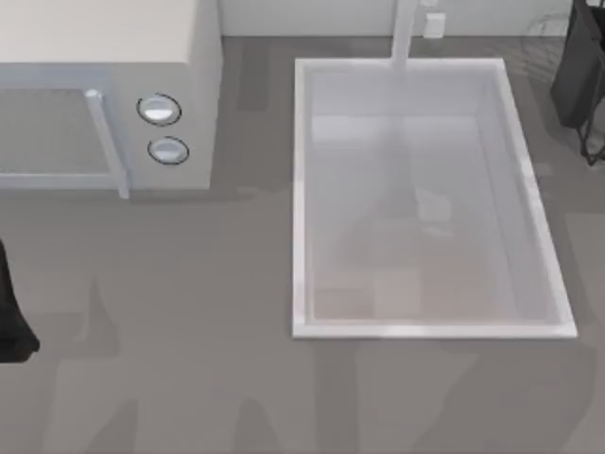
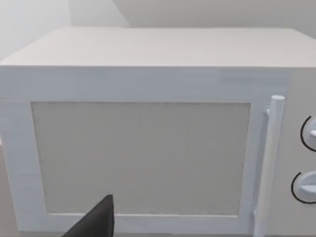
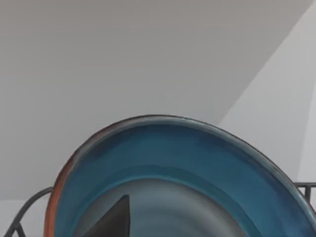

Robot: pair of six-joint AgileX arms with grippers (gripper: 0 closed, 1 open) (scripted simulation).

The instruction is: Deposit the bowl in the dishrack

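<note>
Left arm (image 1: 11, 312): matte black, blocky. Both claw fingers (image 2: 96, 222) black, pointed wedge tips, no markings.

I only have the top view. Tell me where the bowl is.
Observer: The right wrist view has the bowl close in front of the camera, with thin black wires of the dishrack at its sides.
Operator: Describe how it faces.
Observer: Its glossy teal inside faces that camera, and the reddish-orange rim line runs along one edge.
Operator: Now give me the left arm.
Observer: The left arm is parked at the table's left edge. Its wrist camera looks straight at the microwave door, which is closed, with the handle upright beside the two dials.
</note>
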